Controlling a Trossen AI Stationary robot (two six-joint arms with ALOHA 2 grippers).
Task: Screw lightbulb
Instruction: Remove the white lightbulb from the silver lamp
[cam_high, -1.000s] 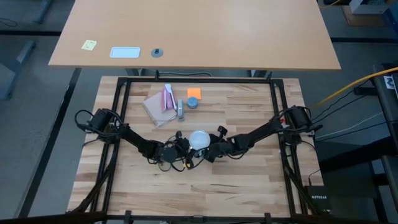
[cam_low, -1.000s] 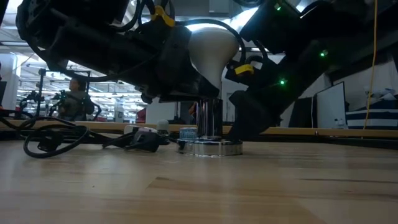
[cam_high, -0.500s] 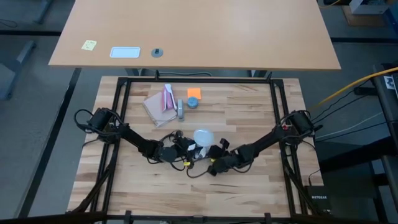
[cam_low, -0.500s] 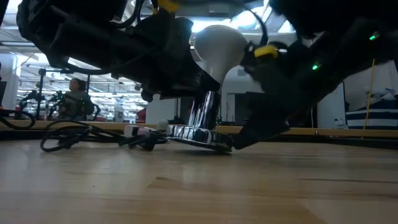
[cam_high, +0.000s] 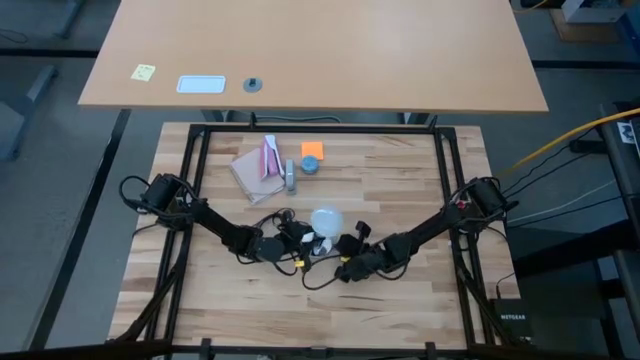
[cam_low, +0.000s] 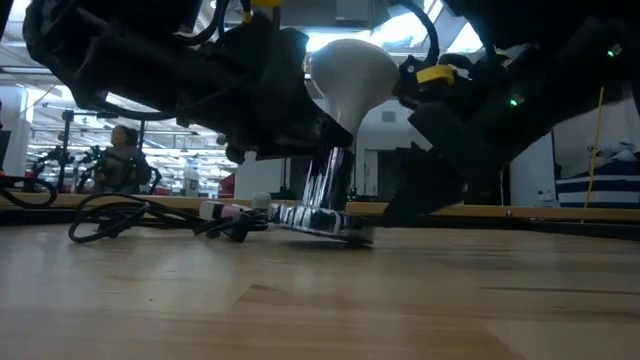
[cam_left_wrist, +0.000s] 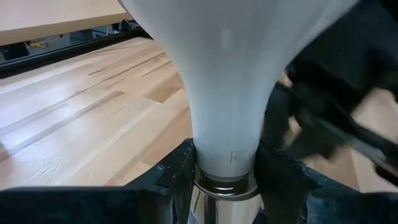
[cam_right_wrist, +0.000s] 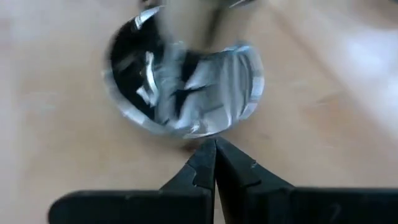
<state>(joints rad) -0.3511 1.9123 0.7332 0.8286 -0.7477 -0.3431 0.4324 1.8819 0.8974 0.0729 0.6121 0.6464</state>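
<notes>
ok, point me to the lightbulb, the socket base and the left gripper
lightbulb (cam_left_wrist: 227, 93): left wrist view, on the white taper below the globe.
socket base (cam_right_wrist: 186, 87): right wrist view, on the shiny silver disc.
left gripper (cam_left_wrist: 225, 171): left wrist view, midway between its jaws, clamped on the bulb's neck.

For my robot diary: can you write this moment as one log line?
left gripper: shut on bulb neck | right gripper: shut at socket rim

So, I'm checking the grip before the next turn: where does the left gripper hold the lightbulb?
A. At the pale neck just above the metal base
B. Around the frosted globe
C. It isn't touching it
A: in the left wrist view the left gripper clamps the lightbulb at its narrow neck.
</notes>
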